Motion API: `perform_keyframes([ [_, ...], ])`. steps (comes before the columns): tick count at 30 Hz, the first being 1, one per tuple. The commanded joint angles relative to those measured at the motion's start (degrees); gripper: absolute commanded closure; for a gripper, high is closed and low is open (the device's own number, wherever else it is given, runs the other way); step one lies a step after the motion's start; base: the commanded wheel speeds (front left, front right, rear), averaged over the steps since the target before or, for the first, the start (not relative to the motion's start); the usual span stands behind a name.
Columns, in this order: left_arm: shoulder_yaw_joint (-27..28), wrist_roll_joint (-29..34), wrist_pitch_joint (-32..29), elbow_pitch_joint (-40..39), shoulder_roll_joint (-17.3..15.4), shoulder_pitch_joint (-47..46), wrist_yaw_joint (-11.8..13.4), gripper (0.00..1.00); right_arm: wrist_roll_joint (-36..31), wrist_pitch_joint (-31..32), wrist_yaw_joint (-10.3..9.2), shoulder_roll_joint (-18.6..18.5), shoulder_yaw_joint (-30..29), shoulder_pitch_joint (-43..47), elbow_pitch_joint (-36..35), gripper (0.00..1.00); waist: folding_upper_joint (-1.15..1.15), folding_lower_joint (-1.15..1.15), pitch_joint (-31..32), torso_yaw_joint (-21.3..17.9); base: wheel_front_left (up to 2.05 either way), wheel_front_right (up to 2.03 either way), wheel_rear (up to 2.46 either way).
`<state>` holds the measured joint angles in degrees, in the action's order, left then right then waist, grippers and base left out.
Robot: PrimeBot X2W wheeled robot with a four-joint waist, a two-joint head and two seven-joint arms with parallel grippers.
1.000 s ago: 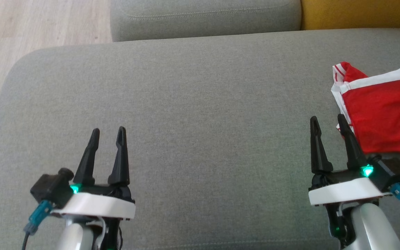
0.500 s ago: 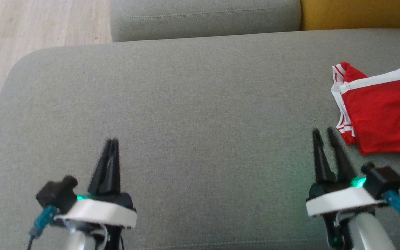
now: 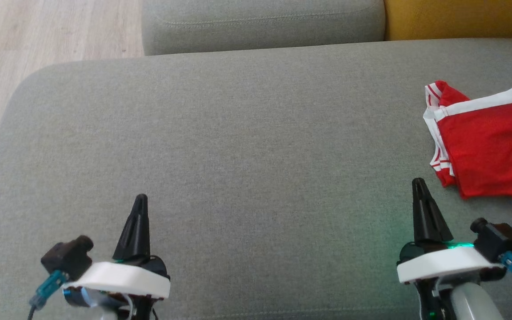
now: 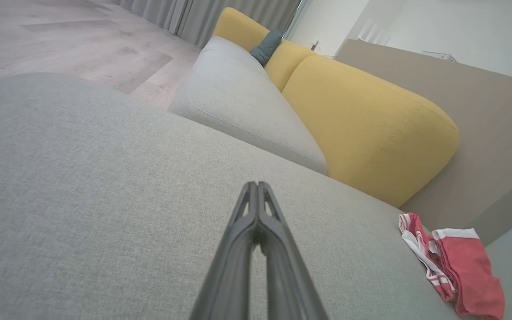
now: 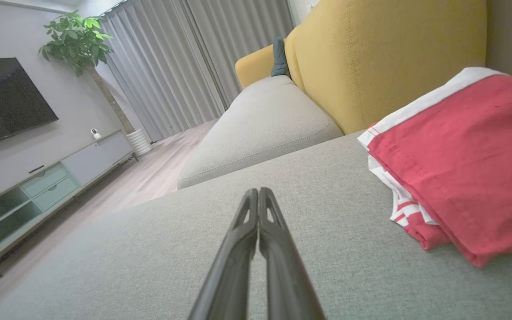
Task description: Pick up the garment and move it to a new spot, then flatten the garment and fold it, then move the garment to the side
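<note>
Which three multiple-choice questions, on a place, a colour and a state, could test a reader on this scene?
1. Where does the garment lie?
A. left end of the cushion
B. right end of the grey cushion
C. on a table

2. What colour is the garment?
A. blue
B. black
C. red with white trim

3. How are the left end effector and right end effector?
A. both shut, empty
B. both open
C. right shut on the garment

Answers: B, it lies by the head view's right border; C, red cloth, white bands; A, each pair of fingers is pressed together, clear of the garment.
</note>
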<state>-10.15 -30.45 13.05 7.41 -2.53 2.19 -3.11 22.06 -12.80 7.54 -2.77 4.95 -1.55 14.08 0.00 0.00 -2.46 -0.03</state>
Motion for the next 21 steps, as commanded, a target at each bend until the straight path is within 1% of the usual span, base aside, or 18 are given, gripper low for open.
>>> perform_keyframes([
  [1, 1.09, -1.44, -0.38, -1.64, -0.51, -2.50, -0.41, 1.00, 1.73, 0.37, -0.01, -0.59, -0.38, -2.19, -1.72, 1.00, 0.00, 0.00, 0.03, 0.00, 0.00, 0.00, 0.00],
  [21, 3.10, -13.08, -3.21, -0.03, -1.07, -3.60, -1.16, 1.00, 14.87, 3.12, -0.02, -1.12, -1.54, -2.59, -1.45, 1.00, 0.00, 0.00, 0.44, 0.01, 0.00, 0.00, 0.00],
])
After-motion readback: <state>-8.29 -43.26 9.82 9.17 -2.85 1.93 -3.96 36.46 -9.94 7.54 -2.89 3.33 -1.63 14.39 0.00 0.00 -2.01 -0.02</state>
